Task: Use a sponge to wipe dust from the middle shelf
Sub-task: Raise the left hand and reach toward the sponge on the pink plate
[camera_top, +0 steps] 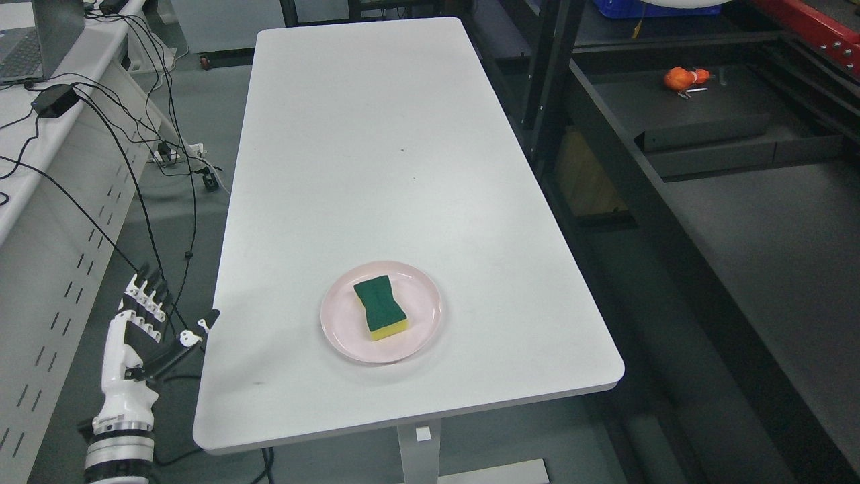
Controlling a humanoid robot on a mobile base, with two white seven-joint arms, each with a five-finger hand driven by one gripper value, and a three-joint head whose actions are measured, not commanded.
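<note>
A sponge (380,308) with a green top and yellow base lies on a pink plate (423,328) near the front of the white table (390,148). My left hand (158,316) hangs beside the table's left front corner, fingers spread and empty, well left of the plate. The dark shelf unit (739,202) stands to the right of the table. My right hand is out of view.
An orange object (684,78) lies on the dark shelf at the back right. A black upright post (547,74) stands between table and shelf. Black cables (134,148) hang off the white bench (40,222) on the left.
</note>
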